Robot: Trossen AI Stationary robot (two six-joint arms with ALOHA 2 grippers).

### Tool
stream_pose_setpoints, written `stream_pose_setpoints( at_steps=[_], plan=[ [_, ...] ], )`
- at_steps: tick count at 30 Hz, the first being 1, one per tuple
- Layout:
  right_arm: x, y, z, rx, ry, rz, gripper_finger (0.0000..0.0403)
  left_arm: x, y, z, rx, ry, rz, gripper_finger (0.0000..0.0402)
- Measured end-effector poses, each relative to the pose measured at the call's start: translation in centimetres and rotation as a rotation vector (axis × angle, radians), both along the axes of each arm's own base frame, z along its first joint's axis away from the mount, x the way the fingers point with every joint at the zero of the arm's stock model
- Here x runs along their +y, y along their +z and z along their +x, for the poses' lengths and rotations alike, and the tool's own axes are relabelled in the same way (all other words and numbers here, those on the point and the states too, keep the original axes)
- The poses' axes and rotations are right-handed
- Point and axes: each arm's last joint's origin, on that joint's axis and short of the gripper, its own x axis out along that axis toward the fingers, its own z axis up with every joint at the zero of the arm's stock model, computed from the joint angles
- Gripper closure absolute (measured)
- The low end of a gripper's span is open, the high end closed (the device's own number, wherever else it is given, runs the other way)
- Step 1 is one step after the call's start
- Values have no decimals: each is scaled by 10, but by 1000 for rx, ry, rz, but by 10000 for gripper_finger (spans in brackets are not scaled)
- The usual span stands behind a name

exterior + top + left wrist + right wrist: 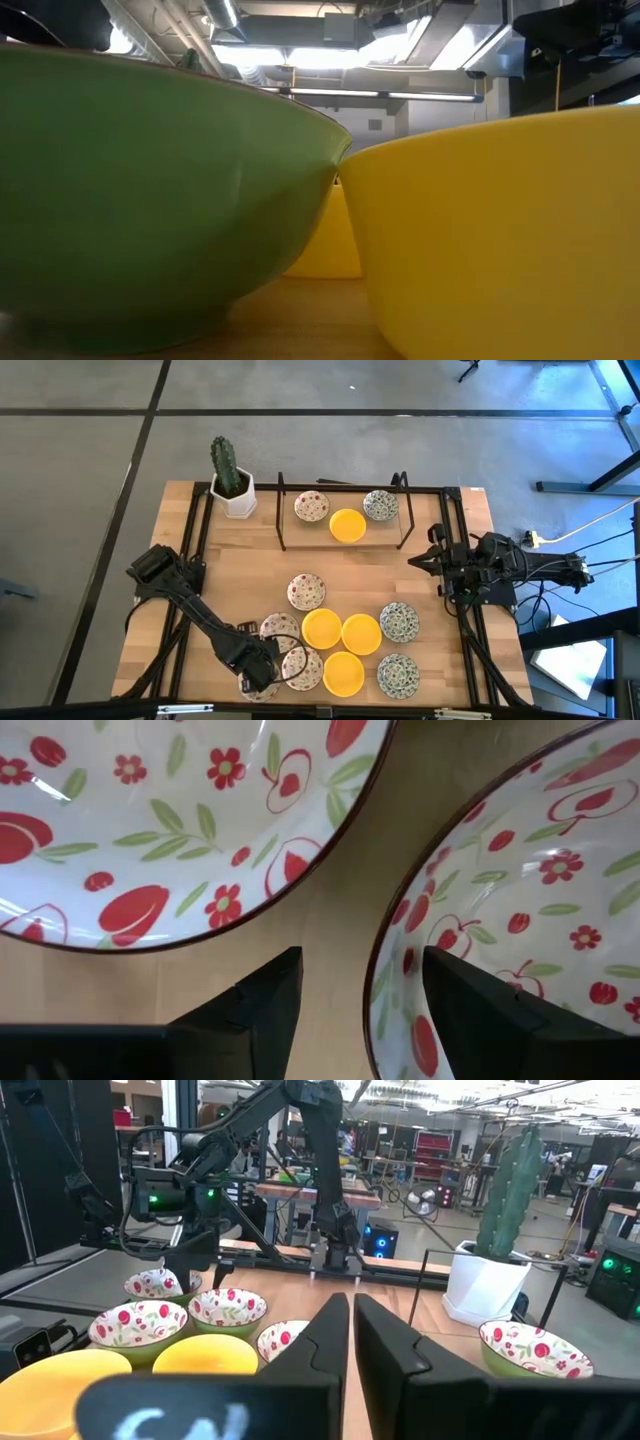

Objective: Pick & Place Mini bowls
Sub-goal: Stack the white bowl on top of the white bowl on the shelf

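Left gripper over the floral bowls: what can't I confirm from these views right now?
- Left gripper, high view: the arm covers the floral bowl rim, so contact is unclear.
- Left wrist view: fingers straddle the rim, open; the frame edge crops the bowl.
- Low view: a green bowl and a yellow bowl block much of the view.

Three bowls (346, 516) in rack (283, 510), beside cactus (228, 468).

1. Your high view looks straight down on the whole table (240, 560).
2. Your low view sits at tabletop height, pressed against bowls.
3. Your left wrist view hangs close over two floral bowls.
4. Your right wrist view faces across the table, sharing the cactus pot (487, 1285) with the high view.
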Motion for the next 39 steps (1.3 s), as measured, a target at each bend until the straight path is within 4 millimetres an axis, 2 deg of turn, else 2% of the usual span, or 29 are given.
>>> stream_pose_setpoints(
  at_steps=[5,13,16,19,23,30,34,39],
  plan=[
    [0,0,0,0,0,0,388,0,0,0,-3,-27,2,246],
    [0,0,0,0,0,0,395,-1,6,1,-8,-120,-37,382],
    [0,0,0,0,0,0,389,-1,9,-1,1,-145,-67,387],
    [0,0,0,1,0,0,384,3,21,-6,-15,-171,-61,388],
    [0,0,0,0,0,0,383,10,54,-12,-146,-194,-90,393],
    [0,0,0,0,0,-4,383,36,118,-30,-473,-245,29,391],
    [0,0,0,0,-1,-4,383,58,147,-34,-666,-224,151,391],
    [0,0,0,0,0,-1,383,86,188,-29,-876,-67,426,391]
  ],
)
